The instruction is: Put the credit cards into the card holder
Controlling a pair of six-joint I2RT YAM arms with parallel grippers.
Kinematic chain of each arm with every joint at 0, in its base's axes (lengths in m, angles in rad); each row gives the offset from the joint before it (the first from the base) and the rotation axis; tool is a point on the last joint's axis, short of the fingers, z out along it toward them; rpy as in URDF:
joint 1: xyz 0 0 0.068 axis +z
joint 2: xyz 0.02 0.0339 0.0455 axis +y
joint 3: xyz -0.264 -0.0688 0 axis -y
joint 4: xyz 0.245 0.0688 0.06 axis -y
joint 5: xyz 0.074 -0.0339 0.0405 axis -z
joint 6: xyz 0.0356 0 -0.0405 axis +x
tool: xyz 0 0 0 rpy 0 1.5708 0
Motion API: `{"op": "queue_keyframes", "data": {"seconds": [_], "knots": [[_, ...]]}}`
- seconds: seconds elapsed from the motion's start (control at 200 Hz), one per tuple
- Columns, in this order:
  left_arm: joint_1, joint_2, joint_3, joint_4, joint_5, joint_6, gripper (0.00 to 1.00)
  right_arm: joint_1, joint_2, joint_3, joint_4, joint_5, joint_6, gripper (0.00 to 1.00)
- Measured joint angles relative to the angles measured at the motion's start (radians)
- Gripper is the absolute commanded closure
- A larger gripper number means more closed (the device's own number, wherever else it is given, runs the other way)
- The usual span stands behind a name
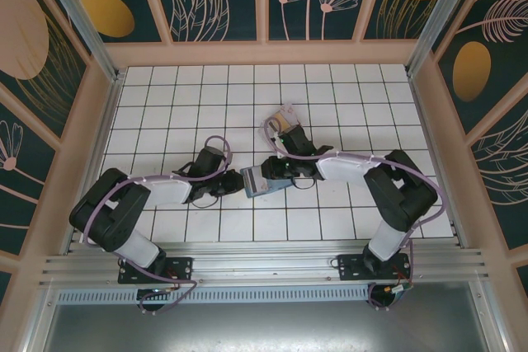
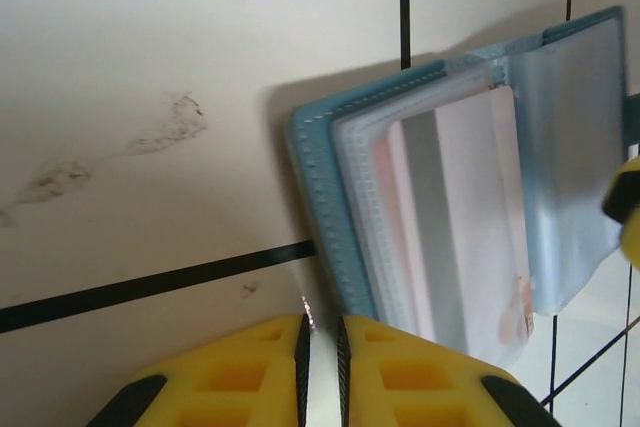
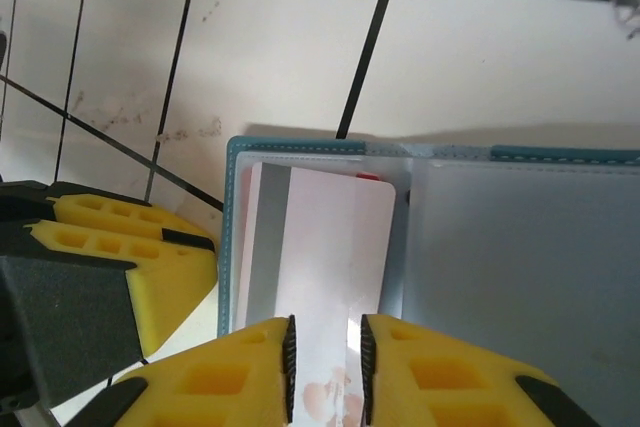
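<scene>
The card holder [image 1: 262, 180] is a teal folding wallet with clear sleeves, lying open on the tiles between both grippers. A pale credit card [image 3: 330, 247] with a grey stripe lies face-down on its left page [image 2: 470, 227], its near end sticking out past the wallet's edge. A red sliver [image 3: 368, 176] peeks out behind the card's far edge. My right gripper [image 3: 327, 332] hovers over that near end, jaws slightly apart, open, pinching nothing. My left gripper [image 2: 322, 332] sits at the holder's teal rim [image 2: 310, 177], jaws almost together with a thin shiny sliver at their tips.
A small clear box [image 1: 289, 115] with something yellow-gold inside stands on the tiles just behind the right arm's wrist. The left gripper's yellow fingers [image 3: 150, 257] lie close against the holder's left edge. Wooden walls ring the tiled floor.
</scene>
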Motion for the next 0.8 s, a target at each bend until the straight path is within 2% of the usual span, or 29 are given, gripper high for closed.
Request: {"op": "queue_keyframes", "data": {"seconds": [0.15,0.295,0.39,0.541,0.586,0.801], "knots": [[0.0,-0.052,0.023,-0.037,-0.031,0.0,0.79,-0.007,-0.056,-0.001,-0.022,0.019,0.003,0.77],[0.0,-0.104,0.073,-0.074,-0.089,0.0,0.78,-0.013,-0.09,-0.003,-0.022,0.028,0.007,0.88],[0.0,-0.104,0.127,-0.106,-0.124,0.013,0.78,-0.015,-0.096,-0.024,-0.02,0.037,0.017,0.89],[0.0,-0.021,0.235,-0.141,-0.147,0.042,0.8,-0.018,-0.095,-0.071,-0.014,0.035,0.047,0.9],[0.0,0.014,0.26,-0.148,-0.147,0.05,0.85,-0.018,-0.093,-0.072,-0.012,0.035,0.056,0.91],[0.0,0.108,0.274,-0.18,-0.147,0.061,0.93,-0.018,-0.008,-0.043,0.01,0.037,0.065,0.93]]}}
